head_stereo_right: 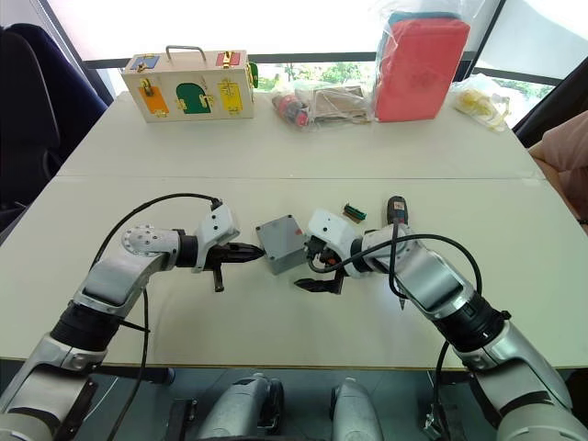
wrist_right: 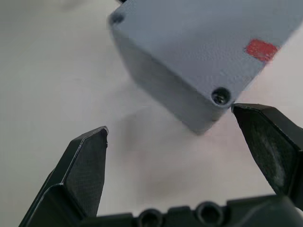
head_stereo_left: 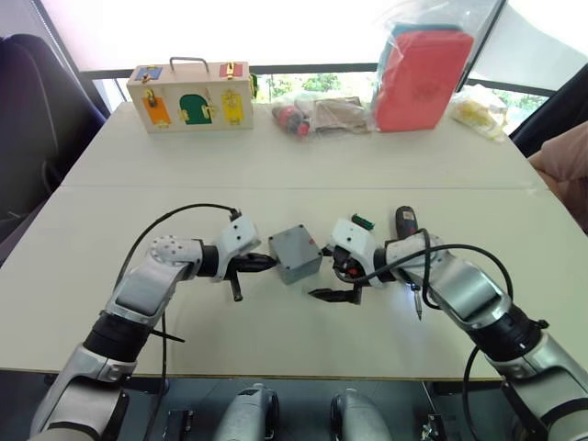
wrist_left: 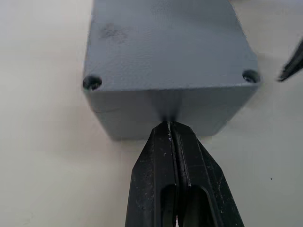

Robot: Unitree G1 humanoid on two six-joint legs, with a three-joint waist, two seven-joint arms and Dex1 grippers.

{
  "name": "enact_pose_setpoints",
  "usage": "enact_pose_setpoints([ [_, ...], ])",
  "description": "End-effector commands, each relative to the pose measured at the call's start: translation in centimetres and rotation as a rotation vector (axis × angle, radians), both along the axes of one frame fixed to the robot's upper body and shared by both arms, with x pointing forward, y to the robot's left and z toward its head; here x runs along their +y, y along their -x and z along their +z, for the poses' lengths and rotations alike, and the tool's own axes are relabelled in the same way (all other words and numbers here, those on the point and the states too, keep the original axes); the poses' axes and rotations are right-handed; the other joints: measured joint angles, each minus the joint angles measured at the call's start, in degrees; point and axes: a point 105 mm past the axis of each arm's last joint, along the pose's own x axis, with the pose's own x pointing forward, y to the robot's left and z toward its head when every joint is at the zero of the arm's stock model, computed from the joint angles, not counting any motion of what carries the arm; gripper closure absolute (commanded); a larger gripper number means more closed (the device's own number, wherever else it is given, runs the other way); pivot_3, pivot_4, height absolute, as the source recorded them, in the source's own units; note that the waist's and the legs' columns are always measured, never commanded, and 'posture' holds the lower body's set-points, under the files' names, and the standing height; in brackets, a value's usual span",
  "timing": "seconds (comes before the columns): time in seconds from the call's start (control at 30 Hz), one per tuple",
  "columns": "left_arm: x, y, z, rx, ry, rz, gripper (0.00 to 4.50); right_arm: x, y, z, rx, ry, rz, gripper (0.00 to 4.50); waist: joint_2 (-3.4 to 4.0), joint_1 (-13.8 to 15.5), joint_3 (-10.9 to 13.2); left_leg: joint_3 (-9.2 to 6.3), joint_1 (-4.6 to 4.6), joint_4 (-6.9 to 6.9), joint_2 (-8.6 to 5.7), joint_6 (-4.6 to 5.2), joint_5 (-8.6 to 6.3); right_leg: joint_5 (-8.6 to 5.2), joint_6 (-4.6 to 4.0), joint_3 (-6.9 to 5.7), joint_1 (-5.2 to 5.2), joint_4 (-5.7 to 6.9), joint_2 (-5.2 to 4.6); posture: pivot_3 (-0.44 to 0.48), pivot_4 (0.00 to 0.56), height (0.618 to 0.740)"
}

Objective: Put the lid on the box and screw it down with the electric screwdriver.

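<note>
1. The box (head_stereo_left: 295, 254), with the lid (wrist_left: 165, 45) already seated on top, sits mid-table between the arms. The left gripper (head_stereo_left: 260, 264), fingers pressed together and holding nothing, touches its left wall; a firmer push could slide the box rightward.
2. The right gripper (wrist_right: 189, 156) stands spread and empty at the box's near-right corner; closing there could twist the box.
3. The electric screwdriver (head_stereo_left: 410, 246) lies right of the box, partly under the right arm, whose forearm or cable could knock it.

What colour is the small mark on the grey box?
Red; the mark on the box shows best in the right wrist view.
</note>
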Motion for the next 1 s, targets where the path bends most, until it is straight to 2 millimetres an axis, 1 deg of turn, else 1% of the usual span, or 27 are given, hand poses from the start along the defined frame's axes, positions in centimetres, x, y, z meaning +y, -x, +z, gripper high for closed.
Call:
enact_pose_setpoints([
  [0.03,-0.7,-0.2,1.0,-0.050,0.011,-0.032,4.50,1.4,1.5,1.3,-0.012,-0.044,0.081,0.01,0.00,0.0,0.0,0.00,0.00,0.00,0.00,0.00,0.00,0.00,0.00,0.00,0.00,0.00,0.00,0.000,0.150,0.740],
  [0.23,-0.7,-0.2,1.0,-0.051,0.009,-0.043,4.50,1.3,1.6,1.1,-0.013,-0.038,0.058,0.01,0.00,0.0,0.0,0.00,0.01,0.00,0.01,0.00,0.00,0.00,0.00,0.00,0.00,0.00,0.00,0.000,0.150,0.740],
  [0.4,-0.3,-0.4,1.1,-0.055,0.004,-0.039,4.50,1.4,1.6,1.4,-0.024,-0.045,0.050,0.01,0.00,0.0,0.0,0.00,0.01,0.00,0.01,-0.02,0.01,0.00,0.00,0.00,0.00,0.00,0.00,0.000,0.150,0.740],
  [0.5,0.5,-0.4,2.0,-0.059,0.013,-0.032,4.50,-0.2,0.9,2.9,-0.066,-0.044,-0.010,0.01,0.00,0.0,0.0,0.00,0.01,0.00,0.01,-0.02,0.01,0.00,0.00,0.01,-0.01,0.00,-0.01,0.000,0.150,0.740],
  [0.57,1.1,-0.2,3.1,-0.064,0.032,-0.030,4.50,-1.8,0.2,4.4,-0.092,-0.065,-0.071,0.01,0.00,0.0,0.0,0.00,0.01,0.00,0.01,-0.02,0.01,0.00,0.00,0.00,-0.01,-0.01,-0.02,0.000,0.150,0.740],
  [0.63,1.4,-0.2,4.9,-0.074,0.091,-0.025,4.50,-3.2,-0.9,6.2,-0.129,-0.122,-0.136,0.01,0.00,0.0,0.0,-0.01,0.01,0.00,0.01,-0.02,0.00,0.00,0.00,0.01,0.00,-0.01,-0.04,0.000,0.150,0.740],
  [0.67,1.5,-0.2,5.9,-0.082,0.129,-0.021,4.50,-3.7,-1.7,7.2,-0.146,-0.177,-0.178,0.01,-0.01,0.0,0.0,-0.01,0.01,0.00,0.00,-0.02,0.00,0.00,0.00,0.01,0.00,-0.01,-0.06,0.000,0.150,0.740],
  [0.73,1.3,-0.3,7.5,-0.095,0.186,-0.022,4.50,-4.6,-3.2,8.2,-0.173,-0.247,-0.250,0.01,-0.01,0.0,0.0,-0.03,0.01,0.00,0.01,-0.02,0.00,0.00,0.00,0.01,0.00,0.00,-0.07,0.000,0.150,0.740],
  [0.8,0.9,-0.3,8.5,-0.104,0.215,-0.037,4.50,-5.4,-5.2,8.4,-0.206,-0.279,-0.332,0.01,-0.02,0.0,0.0,-0.03,0.01,0.00,0.00,-0.06,0.02,0.00,0.00,0.00,0.00,0.00,-0.06,0.000,0.150,0.740],
  [0.9,0.3,-0.4,9.0,-0.120,0.215,-0.054,4.50,-6.1,-8.0,7.8,-0.270,-0.269,-0.428,0.01,-0.01,-0.2,0.0,0.01,0.03,-0.02,0.00,-0.37,0.21,0.00,0.00,0.01,0.02,-0.01,-0.01,0.000,0.150,0.740],
  [1.0,0.1,-0.7,9.4,-0.142,0.212,-0.053,4.50,-6.2,-9.5,6.8,-0.254,-0.254,-0.481,0.01,-0.01,-0.4,0.0,0.03,0.02,-0.04,0.00,-0.42,0.24,0.00,0.00,0.01,0.00,0.00,0.03,0.000,0.150,0.740],
])
